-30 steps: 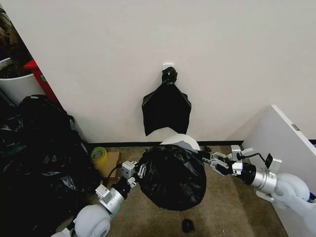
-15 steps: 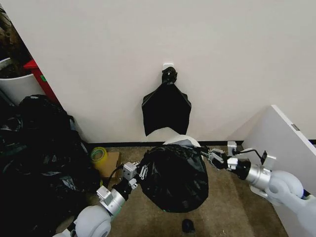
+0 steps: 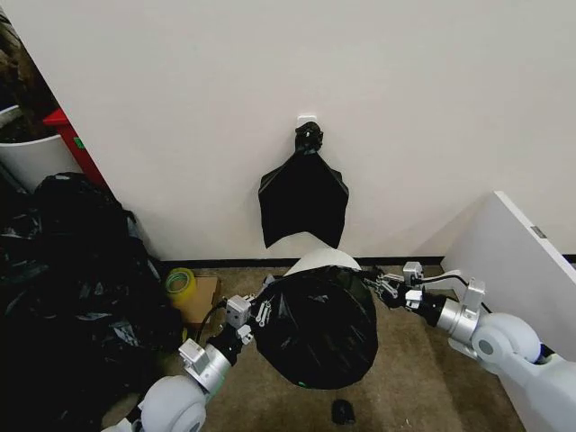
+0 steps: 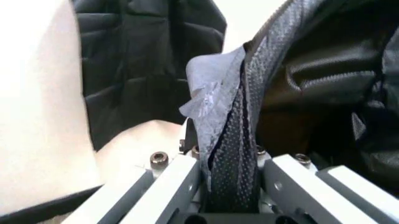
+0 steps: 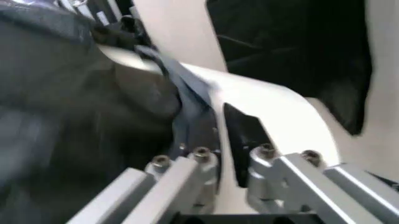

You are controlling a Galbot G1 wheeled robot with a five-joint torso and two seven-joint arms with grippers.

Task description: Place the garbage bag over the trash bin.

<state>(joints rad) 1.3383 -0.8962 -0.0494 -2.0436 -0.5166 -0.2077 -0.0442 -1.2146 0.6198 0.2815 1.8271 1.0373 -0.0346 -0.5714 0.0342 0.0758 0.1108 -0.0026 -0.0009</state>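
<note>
Bare carpet (image 3: 414, 378) lies before the wall, where the left gripper (image 3: 255, 312), jaws clamped on the garbage bag (image 3: 315, 326), and the right gripper (image 3: 382, 287), reaching in low and opening at its opposite edge, work to get it over the trash bin (image 3: 319, 262).

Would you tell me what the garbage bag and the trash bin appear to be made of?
The garbage bag looks like thin black plastic film: glossy, crinkled, bunched between the left gripper fingers. The trash bin seems to be smooth cream-white moulded plastic, judging by its even matte curved side, though it is mostly covered.
</note>
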